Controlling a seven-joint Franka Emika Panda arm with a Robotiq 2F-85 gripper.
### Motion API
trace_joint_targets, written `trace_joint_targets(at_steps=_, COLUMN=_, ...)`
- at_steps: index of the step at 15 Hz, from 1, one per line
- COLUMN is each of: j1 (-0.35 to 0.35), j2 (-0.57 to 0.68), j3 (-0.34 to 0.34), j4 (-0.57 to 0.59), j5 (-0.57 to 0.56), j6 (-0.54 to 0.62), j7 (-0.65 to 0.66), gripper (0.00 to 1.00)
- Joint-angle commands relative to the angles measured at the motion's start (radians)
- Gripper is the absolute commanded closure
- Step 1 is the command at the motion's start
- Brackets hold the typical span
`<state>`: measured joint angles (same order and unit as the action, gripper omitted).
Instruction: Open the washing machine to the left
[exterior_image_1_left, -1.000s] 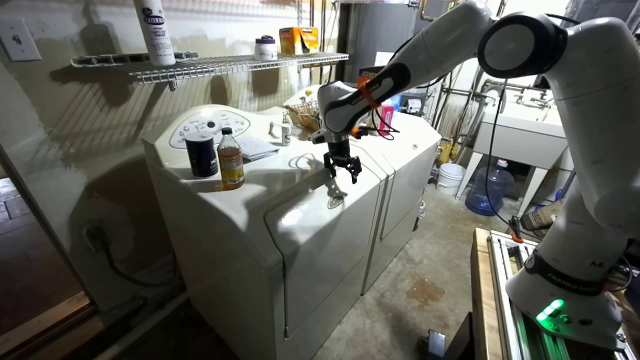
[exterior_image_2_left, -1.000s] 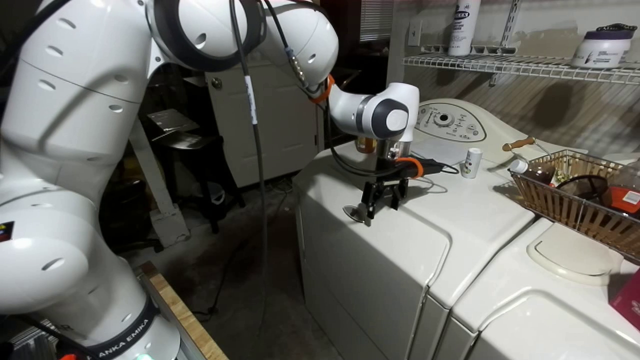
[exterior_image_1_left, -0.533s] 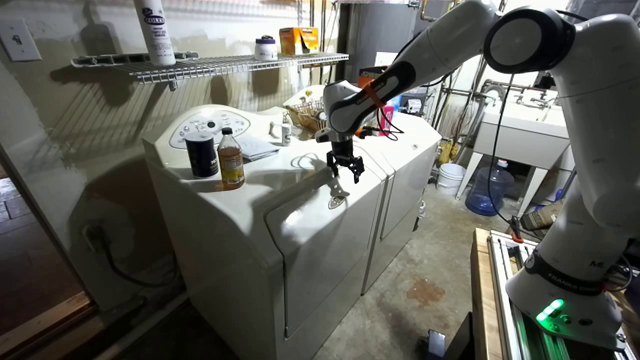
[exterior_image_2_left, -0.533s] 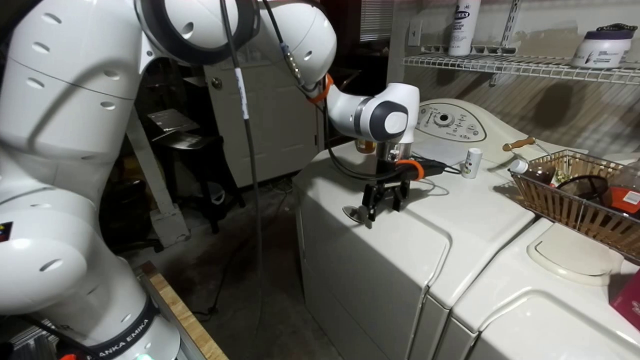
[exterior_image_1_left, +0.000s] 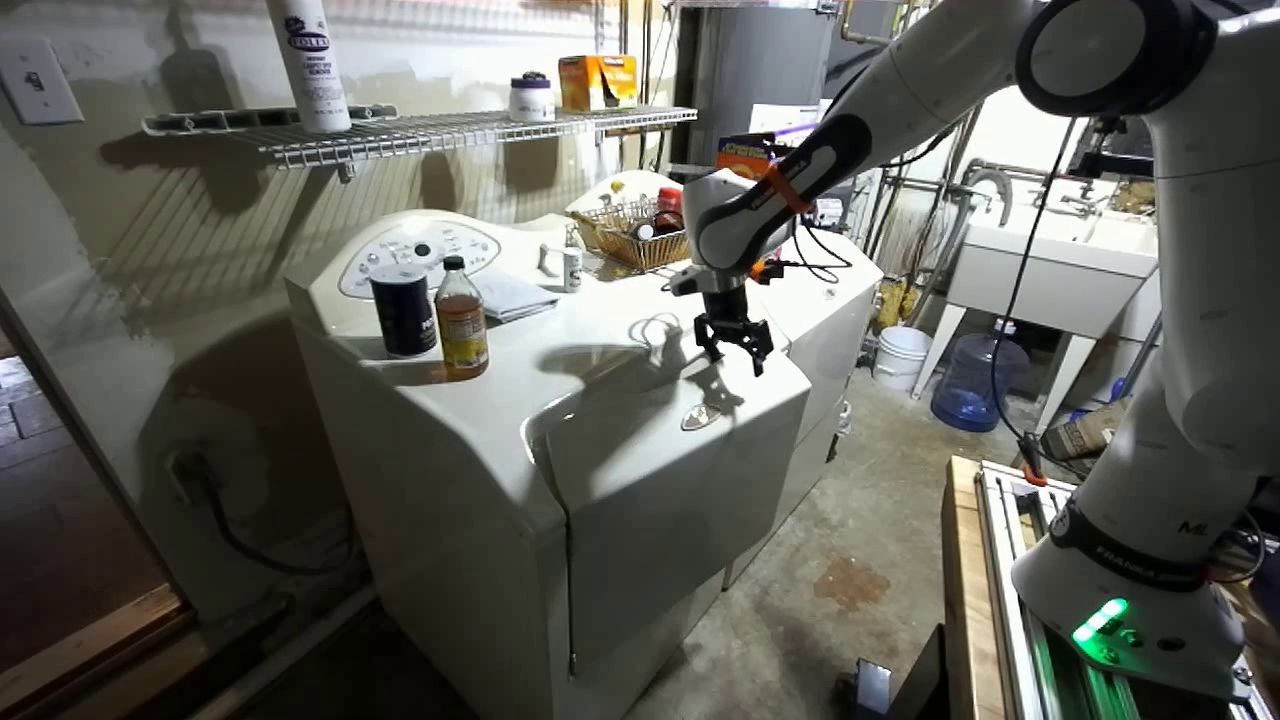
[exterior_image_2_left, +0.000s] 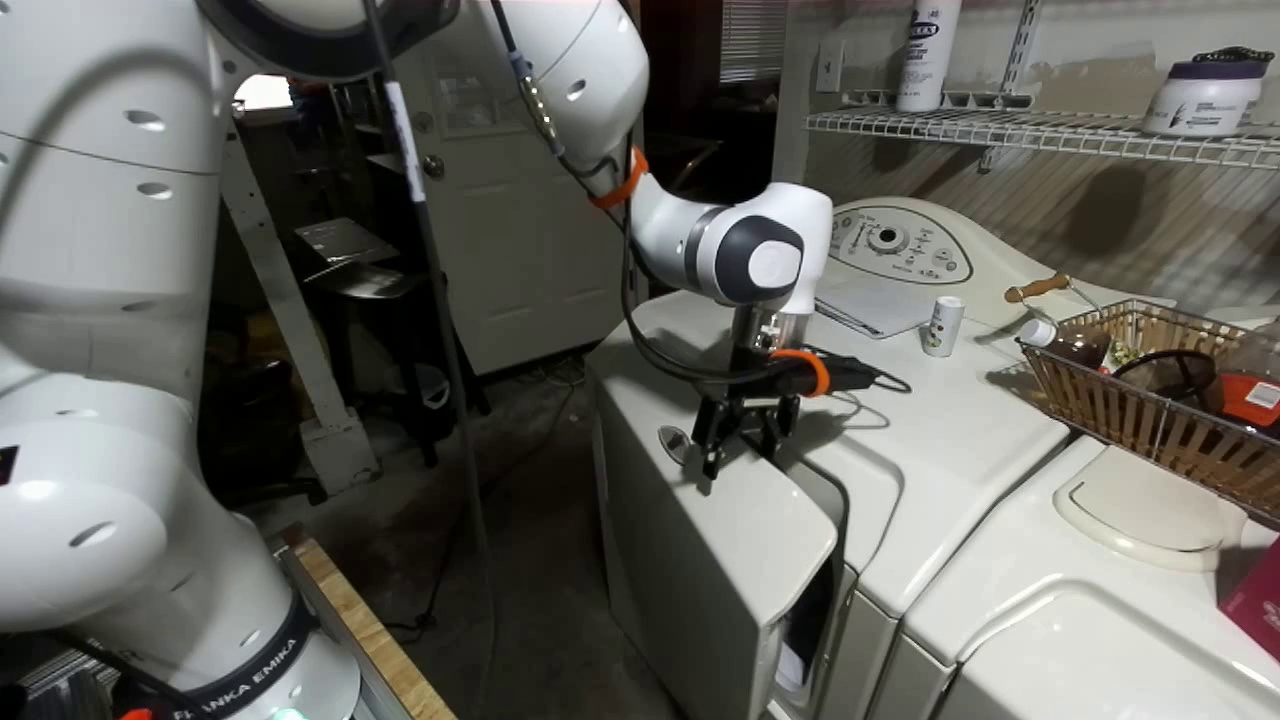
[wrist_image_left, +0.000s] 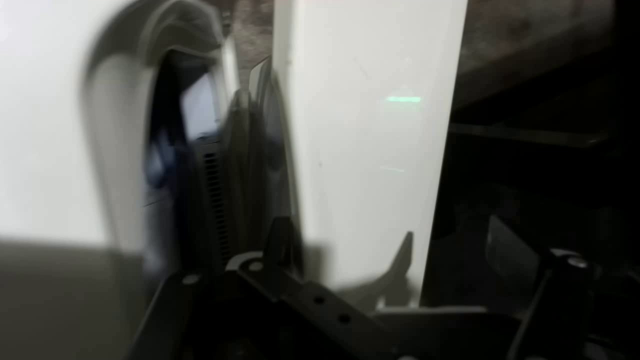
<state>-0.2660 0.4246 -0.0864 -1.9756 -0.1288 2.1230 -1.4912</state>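
Observation:
The white washing machine (exterior_image_1_left: 430, 480) has its slanted front-top door (exterior_image_1_left: 660, 510) swung partly out. In an exterior view a dark gap shows behind the door (exterior_image_2_left: 740, 560). The oval handle dimple (exterior_image_1_left: 700, 417) sits on the door's sloped top, also visible in the other view (exterior_image_2_left: 675, 445). My gripper (exterior_image_1_left: 735, 362) is over the door's top, beside the dimple, pointing down (exterior_image_2_left: 738, 468). In the wrist view the open fingers (wrist_image_left: 387, 225) stand on either side of the door's top strip (wrist_image_left: 365, 150). One finger is at its inner edge; the other is beyond its outer edge, apart from it.
The twin white machine (exterior_image_2_left: 1120, 640) stands alongside. On top are a dark can (exterior_image_1_left: 402, 310), an amber bottle (exterior_image_1_left: 461, 325), a folded cloth (exterior_image_1_left: 515, 297), a small white canister (exterior_image_2_left: 943, 327) and a wicker basket (exterior_image_2_left: 1150, 410). A wire shelf (exterior_image_1_left: 480, 135) hangs above.
The door was flush with the machine and is now swung outward, with a gap behind it. My gripper has moved outward with it, away from the wall and toward the robot's base.

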Motion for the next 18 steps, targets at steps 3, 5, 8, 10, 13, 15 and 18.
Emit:
trace_joint_targets(at_steps=3, j1=-0.062, j2=-0.119, j3=-0.064, j4=-0.206, j5=0.007, j6=-0.084, j7=-0.077, gripper=0.0)
trace_joint_targets(at_steps=5, j1=-0.079, j2=-0.134, j3=-0.074, j4=-0.242, j5=0.043, j6=0.046, j7=-0.065, gripper=0.0)
trace_joint_targets(at_steps=8, j1=-0.092, j2=-0.15, j3=-0.063, j4=-0.257, j5=0.114, j6=0.2, j7=-0.077, gripper=0.0)
trace_joint_targets(at_steps=10, j1=-0.089, j2=-0.162, j3=-0.053, j4=-0.257, j5=0.16, j6=0.261, j7=-0.07, gripper=0.0)
trace_joint_targets(at_steps=13, j1=-0.065, j2=-0.168, j3=-0.051, j4=-0.227, j5=0.236, j6=0.266, j7=0.055, gripper=0.0)
trace_joint_targets(at_steps=15, j1=-0.046, j2=-0.177, j3=-0.055, j4=-0.211, j5=0.256, j6=0.229, j7=0.166, gripper=0.0)
trace_joint_targets(at_steps=18, j1=-0.006, j2=-0.192, j3=-0.072, j4=-0.197, j5=0.204, j6=0.203, j7=0.392, gripper=0.0)
